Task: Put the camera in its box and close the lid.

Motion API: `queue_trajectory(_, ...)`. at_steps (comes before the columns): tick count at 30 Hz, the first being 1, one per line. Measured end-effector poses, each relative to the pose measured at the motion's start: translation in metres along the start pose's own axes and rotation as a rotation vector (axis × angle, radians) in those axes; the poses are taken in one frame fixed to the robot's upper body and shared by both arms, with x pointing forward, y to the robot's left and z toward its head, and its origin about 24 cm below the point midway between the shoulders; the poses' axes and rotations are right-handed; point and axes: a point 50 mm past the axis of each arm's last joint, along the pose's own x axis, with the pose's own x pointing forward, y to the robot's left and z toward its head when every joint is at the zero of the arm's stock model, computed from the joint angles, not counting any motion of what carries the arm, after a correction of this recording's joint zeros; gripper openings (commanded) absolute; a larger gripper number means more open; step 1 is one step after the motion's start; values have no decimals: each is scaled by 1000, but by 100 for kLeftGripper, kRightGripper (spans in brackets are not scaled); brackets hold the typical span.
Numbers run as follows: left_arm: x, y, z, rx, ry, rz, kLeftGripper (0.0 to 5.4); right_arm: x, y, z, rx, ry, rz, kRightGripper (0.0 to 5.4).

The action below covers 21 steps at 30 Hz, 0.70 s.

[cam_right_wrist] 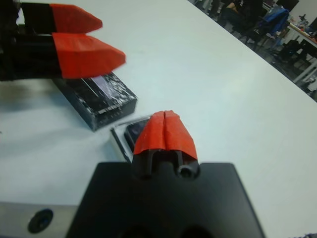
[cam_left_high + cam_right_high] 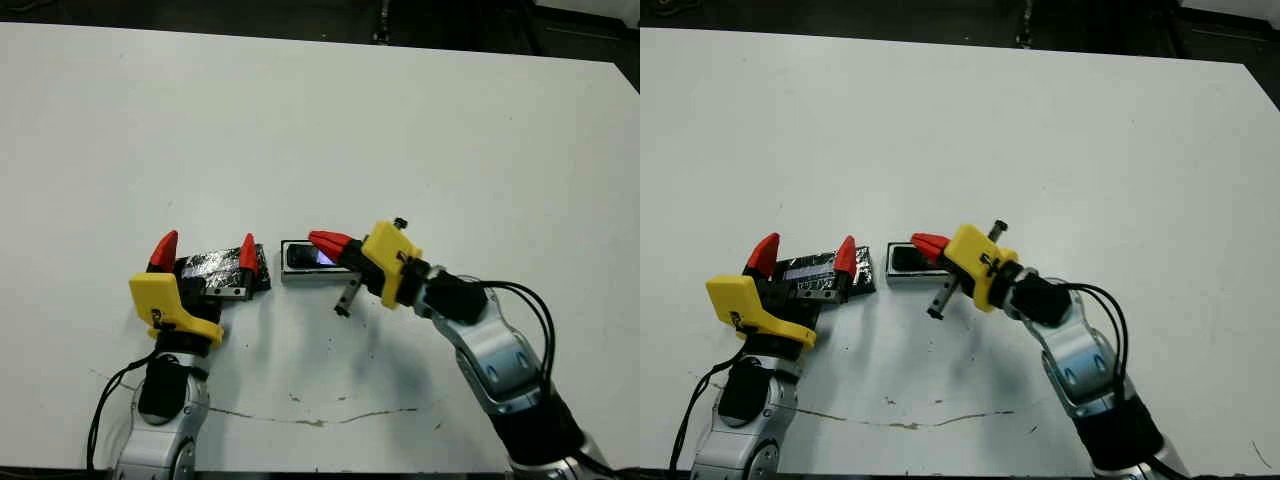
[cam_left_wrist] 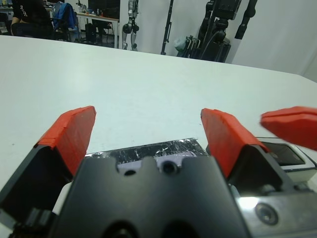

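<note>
- My left pincer point(image 2: 205, 255) is spread wide, its two red fingertips point(image 3: 74, 134) standing apart over the lid point(image 2: 222, 270), one tip toward each end; nothing is pinched between them.
- The lid lies flat on the white bench point(image 2: 320, 130), speckled face up, at about 7 o'clock from the bench centre, under the black body of my left pincer.
- My right pincer point(image 2: 325, 242) is pressed together; in the right wrist view the two red tips point(image 1: 165, 133) meet along a single seam, with no object between them.
- The closed tips of my right pincer hover over or touch the box point(image 2: 312, 262); I cannot tell whether there is contact.
- The box sits just beside the lid, at its 3 o'clock, with a narrow gap of bench showing between them in the head views.
- The camera point(image 2: 318, 257) lies inside the box, its glossy bluish face up, partly hidden by my right fingertips.
- The box is open; the lid is not on it.
- A person point(image 3: 29, 20) sits well beyond the far bench edge in the left wrist view.
</note>
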Motion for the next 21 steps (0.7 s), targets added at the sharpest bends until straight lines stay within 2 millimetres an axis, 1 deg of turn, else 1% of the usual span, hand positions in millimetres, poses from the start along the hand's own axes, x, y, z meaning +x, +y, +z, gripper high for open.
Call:
queue_trajectory(5,0,0,0,-12,-1,0,540,7,2,-3,10,13,19,1)
queue_trajectory(13,0,0,0,-15,-1,0,540,16,12,-10,21,56,36,1)
queue_trajectory(21,-1,0,0,-15,-1,2,540,20,14,-12,-31,67,42,1)
